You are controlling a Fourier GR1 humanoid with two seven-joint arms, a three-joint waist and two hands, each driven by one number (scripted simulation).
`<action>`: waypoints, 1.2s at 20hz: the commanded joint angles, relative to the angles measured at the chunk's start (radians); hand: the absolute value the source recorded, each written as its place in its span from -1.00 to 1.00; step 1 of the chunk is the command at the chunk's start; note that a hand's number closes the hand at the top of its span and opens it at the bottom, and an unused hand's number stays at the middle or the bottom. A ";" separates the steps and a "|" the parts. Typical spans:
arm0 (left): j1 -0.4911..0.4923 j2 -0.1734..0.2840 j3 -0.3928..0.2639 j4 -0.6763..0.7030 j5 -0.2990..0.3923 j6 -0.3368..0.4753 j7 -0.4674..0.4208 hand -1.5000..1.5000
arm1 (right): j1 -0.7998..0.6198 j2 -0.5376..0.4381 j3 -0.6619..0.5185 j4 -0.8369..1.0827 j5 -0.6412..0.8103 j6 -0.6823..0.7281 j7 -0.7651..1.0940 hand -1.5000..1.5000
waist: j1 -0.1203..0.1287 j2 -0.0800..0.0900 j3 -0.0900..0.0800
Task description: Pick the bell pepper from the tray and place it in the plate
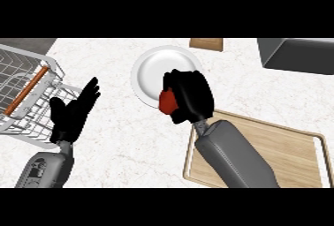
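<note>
The right hand [189,98] is curled round the red pepper [168,100], holding it over the near edge of the white plate [157,66], clear of the wooden tray [287,154]. We judge the pepper light, hollow and smooth-skinned, so we would grip across its broad body, not the stem. Our left hand [72,115] rests with fingers straight beside the wire basket [26,88].

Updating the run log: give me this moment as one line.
right hand: shut on bell pepper | over plate edge | tray: behind | left hand: open
</note>
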 commanded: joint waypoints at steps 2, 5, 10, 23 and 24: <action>-0.024 0.012 -0.003 0.013 -0.006 -0.017 -0.009 0.00 | -0.120 0.009 0.047 0.030 0.067 -0.187 0.309 1.00 | 0.025 0.008 0.000; -0.036 -0.011 -0.022 0.005 -0.010 -0.008 0.003 0.00 | -0.171 0.009 0.069 0.089 0.043 -0.285 0.472 1.00 | 0.038 0.015 0.002; -0.067 0.008 0.004 0.016 0.002 -0.017 0.003 0.00 | -0.293 0.009 0.143 0.219 0.021 -0.415 0.690 1.00 | 0.033 0.020 0.002; -0.049 0.033 0.056 0.053 0.020 -0.027 -0.036 0.00 | -0.418 0.009 0.163 0.624 -0.173 -0.538 0.652 1.00 | -0.023 0.021 0.003; -0.040 0.028 0.037 0.071 -0.013 -0.015 -0.059 0.00 | -0.383 0.009 0.193 0.640 -0.206 -0.561 0.616 1.00 | -0.021 0.025 0.003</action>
